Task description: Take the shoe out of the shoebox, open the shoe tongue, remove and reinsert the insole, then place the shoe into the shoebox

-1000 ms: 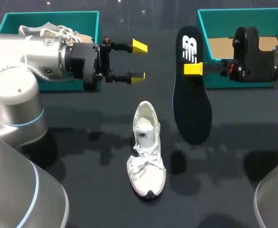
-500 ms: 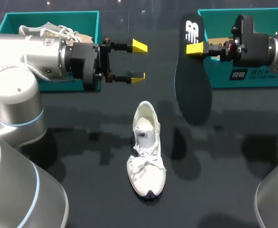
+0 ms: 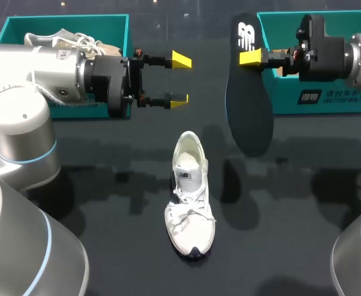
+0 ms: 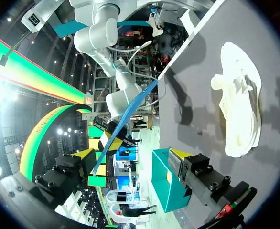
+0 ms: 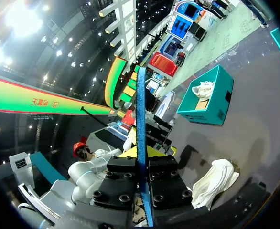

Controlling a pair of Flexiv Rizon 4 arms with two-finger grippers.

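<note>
Right tool (image 3: 252,57) clenched on the dark insole (image 3: 248,105) near its logo end, holding it clear of the surface (image 3: 106,185), just left of the right shoebox (image 3: 316,102). Only one yellow tip seen from above, the other lost behind the insole. From the right wrist, just a thin blue edge pinched between both fingers. Much of the right shoebox covered by the right arm. Left shoebox (image 3: 66,24) largely hidden behind the left arm, with a second shoe (image 3: 76,40) partly showing inside. Left tool (image 3: 180,79) released, gripping nothing, above the surface beyond the white shoe (image 3: 190,203). Shoe upright at mid-surface, toe toward the robot; tongue hard to make out.

Compared with a second ago: insole and right tool drawn toward the far edge. Shoe and left arm unmoved.
</note>
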